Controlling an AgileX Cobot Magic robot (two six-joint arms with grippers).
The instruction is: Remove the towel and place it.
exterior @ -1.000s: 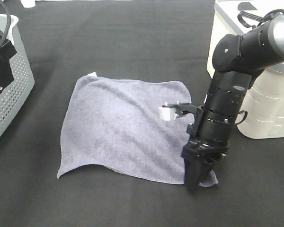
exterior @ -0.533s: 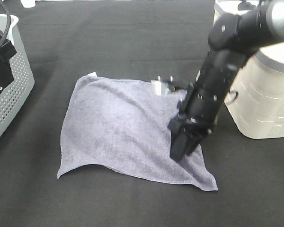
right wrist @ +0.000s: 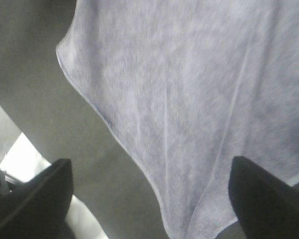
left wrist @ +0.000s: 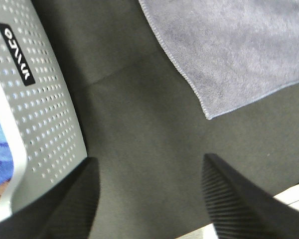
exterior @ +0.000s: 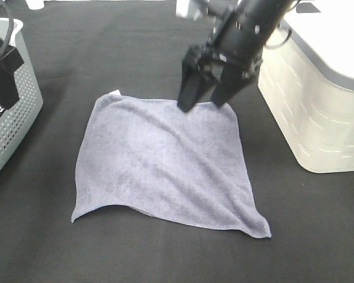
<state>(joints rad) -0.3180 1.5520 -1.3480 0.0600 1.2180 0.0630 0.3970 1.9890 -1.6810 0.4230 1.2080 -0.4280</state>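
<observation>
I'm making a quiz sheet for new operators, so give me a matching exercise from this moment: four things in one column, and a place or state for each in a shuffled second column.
Things:
1. towel
2. right gripper
3. perforated grey basket
4. cream bin

Places or states:
A. at the table's left edge
B. spread flat on the black table covering
C. open, raised over the towel's far edge
D. at the table's right side

Pairs: 1-B, 2-C, 3-A, 4-D
</observation>
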